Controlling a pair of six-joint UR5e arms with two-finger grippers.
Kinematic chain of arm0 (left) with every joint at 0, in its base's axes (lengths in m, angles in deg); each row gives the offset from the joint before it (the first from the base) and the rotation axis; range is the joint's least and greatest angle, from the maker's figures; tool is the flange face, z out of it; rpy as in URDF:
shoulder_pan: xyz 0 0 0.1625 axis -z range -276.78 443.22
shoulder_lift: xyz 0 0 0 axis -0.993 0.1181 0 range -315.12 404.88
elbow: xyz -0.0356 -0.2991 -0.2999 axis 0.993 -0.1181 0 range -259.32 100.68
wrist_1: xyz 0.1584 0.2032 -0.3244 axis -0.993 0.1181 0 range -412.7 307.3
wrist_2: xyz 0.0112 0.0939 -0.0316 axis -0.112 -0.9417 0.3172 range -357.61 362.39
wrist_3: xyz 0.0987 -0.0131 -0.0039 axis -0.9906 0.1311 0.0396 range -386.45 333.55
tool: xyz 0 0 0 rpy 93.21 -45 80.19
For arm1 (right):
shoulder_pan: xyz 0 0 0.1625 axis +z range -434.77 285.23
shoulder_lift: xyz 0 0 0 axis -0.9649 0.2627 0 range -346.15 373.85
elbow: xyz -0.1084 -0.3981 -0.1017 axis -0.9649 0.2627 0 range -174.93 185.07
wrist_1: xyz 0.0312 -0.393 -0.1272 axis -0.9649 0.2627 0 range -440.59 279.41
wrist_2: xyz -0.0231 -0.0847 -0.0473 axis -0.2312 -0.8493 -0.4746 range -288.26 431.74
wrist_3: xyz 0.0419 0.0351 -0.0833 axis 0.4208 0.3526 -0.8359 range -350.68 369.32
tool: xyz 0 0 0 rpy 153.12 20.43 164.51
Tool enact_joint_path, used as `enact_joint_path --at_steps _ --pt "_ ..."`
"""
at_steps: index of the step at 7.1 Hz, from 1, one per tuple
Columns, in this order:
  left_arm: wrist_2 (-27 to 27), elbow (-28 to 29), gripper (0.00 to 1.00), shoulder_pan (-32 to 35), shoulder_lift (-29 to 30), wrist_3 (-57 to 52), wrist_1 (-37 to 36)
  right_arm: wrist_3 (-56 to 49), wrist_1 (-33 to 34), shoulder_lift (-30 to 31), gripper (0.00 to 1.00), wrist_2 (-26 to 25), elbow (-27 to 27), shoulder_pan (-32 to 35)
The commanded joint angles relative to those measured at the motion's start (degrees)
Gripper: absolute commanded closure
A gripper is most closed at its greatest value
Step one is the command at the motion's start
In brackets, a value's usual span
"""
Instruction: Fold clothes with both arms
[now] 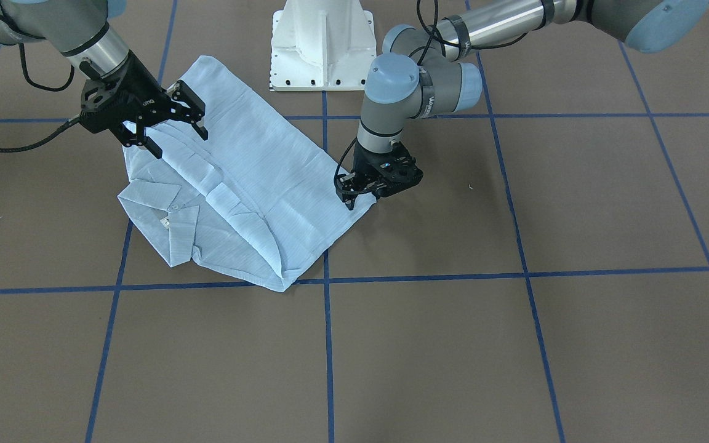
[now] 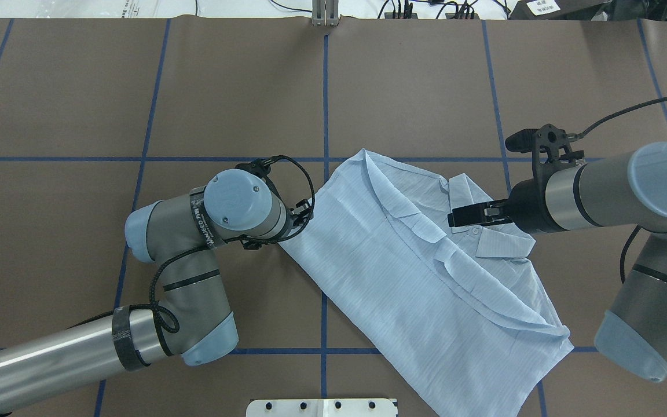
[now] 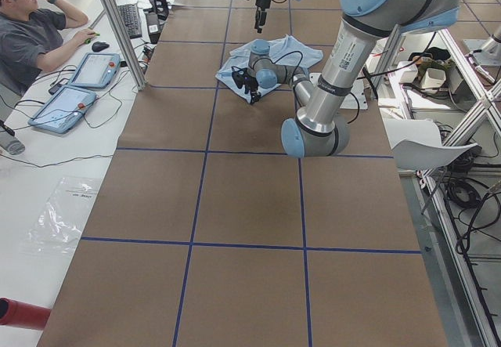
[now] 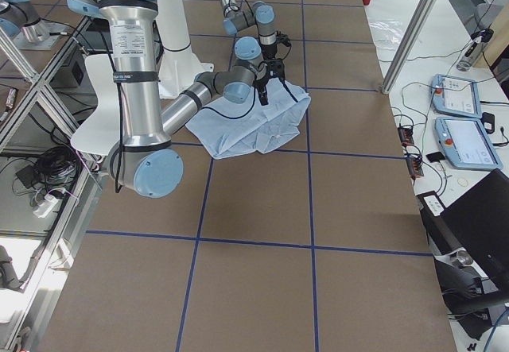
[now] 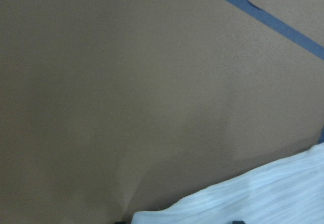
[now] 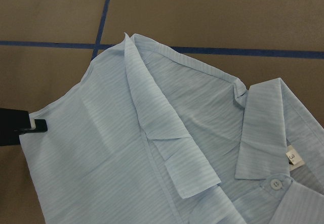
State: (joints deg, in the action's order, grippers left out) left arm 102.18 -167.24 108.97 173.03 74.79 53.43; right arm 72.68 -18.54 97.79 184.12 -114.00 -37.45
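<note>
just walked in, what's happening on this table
A pale blue, finely striped collared shirt lies partly folded on the brown table. The robot's left end effector is down at the shirt's edge opposite the collar; whether it grips cloth is unclear. The right end effector hangs open well above the cloth near the collar.

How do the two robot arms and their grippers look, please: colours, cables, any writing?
The left arm and right arm are grey and silver tubes with pale blue joint caps, black bands and thin black cables. The left gripper and right gripper are black, two-fingered, with openwork bodies; the right one bears small white lettering.
</note>
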Motion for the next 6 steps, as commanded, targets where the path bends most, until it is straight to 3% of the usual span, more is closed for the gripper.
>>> enact_joint_path --at_steps 1,3,4,6 --pt "0.2 -0.5 0.49 0.0 0.0 -0.1 -0.5 -0.1 0.0 0.0 0.0 0.0 0.0 0.1" --pt "0.4 -1.8 0.92 0.0 0.1 0.0 -0.9 -0.1 0.0 0.0 0.0 0.0 0.0 0.3" --pt "1.9 -2.9 1.0 0.0 -0.1 0.1 -1.0 -0.1 0.0 0.0 0.0 0.0 0.0 0.3" --pt "2.7 -4.4 1.0 1.7 -0.3 0.8 -2.0 -0.1 0.0 0.0 0.0 0.0 0.0 0.3"
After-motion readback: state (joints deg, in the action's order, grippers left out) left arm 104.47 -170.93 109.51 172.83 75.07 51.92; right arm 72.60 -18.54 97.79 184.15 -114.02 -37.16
